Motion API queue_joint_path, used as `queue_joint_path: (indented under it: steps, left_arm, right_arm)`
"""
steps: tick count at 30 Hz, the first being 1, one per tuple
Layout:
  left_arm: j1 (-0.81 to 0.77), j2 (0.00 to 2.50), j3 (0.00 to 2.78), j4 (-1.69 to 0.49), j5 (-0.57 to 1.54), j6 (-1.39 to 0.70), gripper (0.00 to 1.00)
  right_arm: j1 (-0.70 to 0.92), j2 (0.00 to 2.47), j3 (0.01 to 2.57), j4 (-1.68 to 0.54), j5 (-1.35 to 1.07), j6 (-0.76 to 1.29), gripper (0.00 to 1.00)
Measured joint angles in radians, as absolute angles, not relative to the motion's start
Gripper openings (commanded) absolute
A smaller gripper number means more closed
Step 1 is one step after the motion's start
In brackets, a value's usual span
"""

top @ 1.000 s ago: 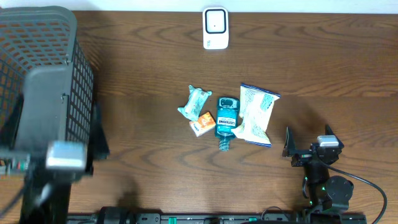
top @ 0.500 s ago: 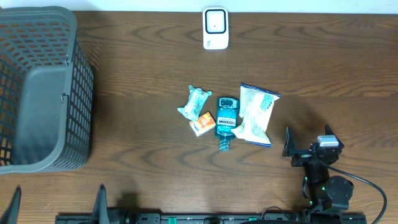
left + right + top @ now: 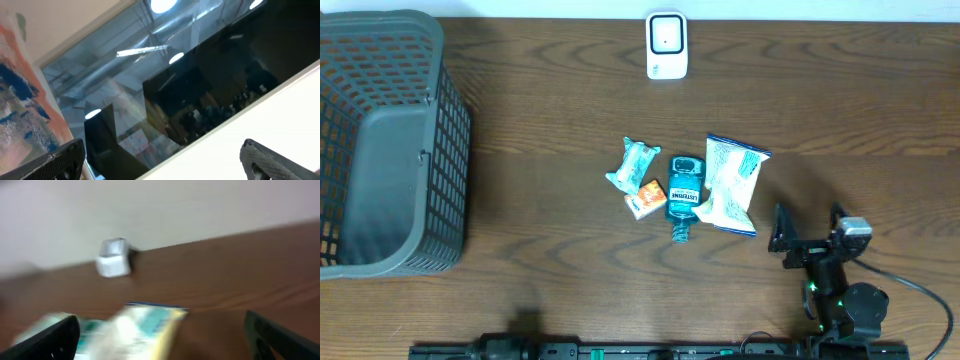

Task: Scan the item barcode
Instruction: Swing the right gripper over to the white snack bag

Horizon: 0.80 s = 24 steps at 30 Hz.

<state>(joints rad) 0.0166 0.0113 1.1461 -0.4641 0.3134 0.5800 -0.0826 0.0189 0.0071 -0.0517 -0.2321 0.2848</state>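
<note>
Just ahead of the wide-open right pincer [image 3: 808, 232], clear of its tips, the blue-and-white pouch [image 3: 732, 184].

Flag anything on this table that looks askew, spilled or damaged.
Nothing spilled or broken. The mouthwash bottle lies flat rather than upright, tight between the orange box and the white bag; the teal packet looks crumpled.
</note>
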Motion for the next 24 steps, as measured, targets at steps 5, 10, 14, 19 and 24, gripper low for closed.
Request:
queue_joint_path:
  steps: [5,10,14,19,24]
  left_arm:
    - [-0.007,0.009,1.145,-0.463,0.312,0.580,0.98]
    - [-0.022,0.009,1.145,-0.459,0.305,0.606,0.98]
    - [-0.022,0.009,1.141,-0.388,0.255,0.630,0.98]
    - [-0.022,0.009,1.141,-0.285,0.198,0.637,0.98]
    - [-0.022,0.009,1.141,-0.268,0.179,0.625,0.98]
  right_arm:
    - [-0.083,0.019,0.007,-0.040,-0.430,0.557,0.99]
    - [-0.083,0.022,0.006,0.022,-0.550,0.722,0.99]
    - [-0.083,0.023,0.020,0.172,-0.644,0.779,0.99]
    - [-0.083,0.045,0.179,-0.049,-0.675,0.779,0.99]
    - [-0.083,0.195,0.479,-0.438,-0.656,0.658,0.99]
